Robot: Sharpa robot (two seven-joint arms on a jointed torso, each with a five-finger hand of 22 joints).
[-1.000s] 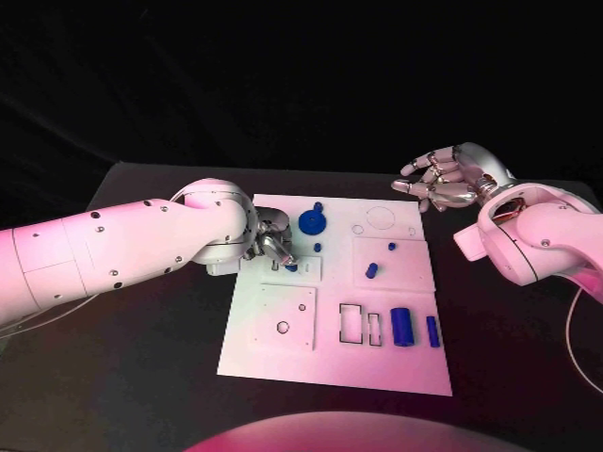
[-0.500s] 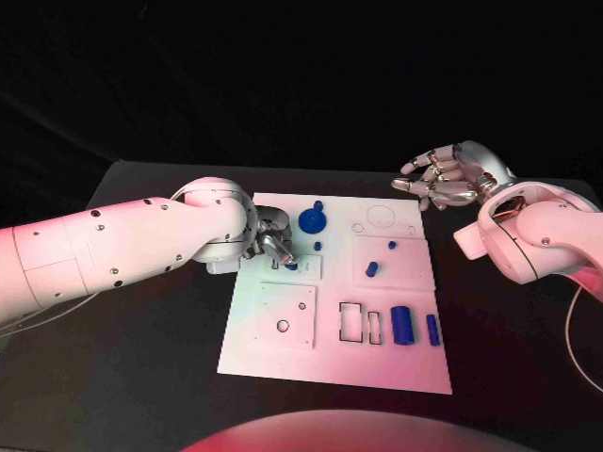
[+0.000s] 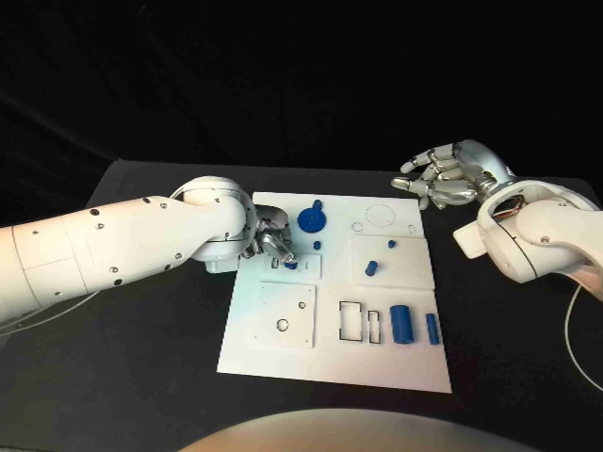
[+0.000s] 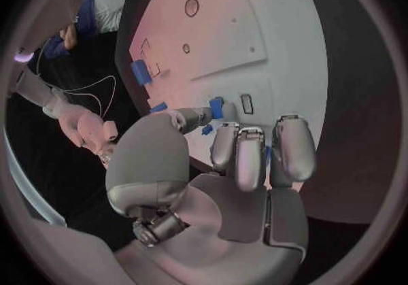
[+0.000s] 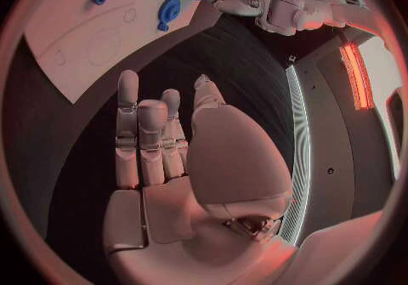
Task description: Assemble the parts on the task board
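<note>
The left silver hand (image 3: pixel 269 243) holds curled fingers above the flat white task board (image 3: pixel 332 363), apparently pinching a small blue part (image 4: pixel 217 107) near its far-left corner. The right silver hand (image 3: pixel 442 179) hovers beyond the board, fingers spread, holding nothing.

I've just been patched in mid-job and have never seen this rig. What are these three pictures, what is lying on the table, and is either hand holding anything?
You are looking at a two-armed robot with silver many-fingered hands at a black table. The square picture comes from its head camera, looking down. The two round ones come from cameras at each wrist, behind that arm's own hand.

The white plate is the task board, with outlined slots and small blue parts on it: a round disc near the far edge, a cylinder and a thin bar near the front.

The left hand is above the board, fingertips at a small blue part; whether it actually grips it, I cannot tell. The right hand hovers beyond the board's far corner, fingers apart, holding nothing.
</note>
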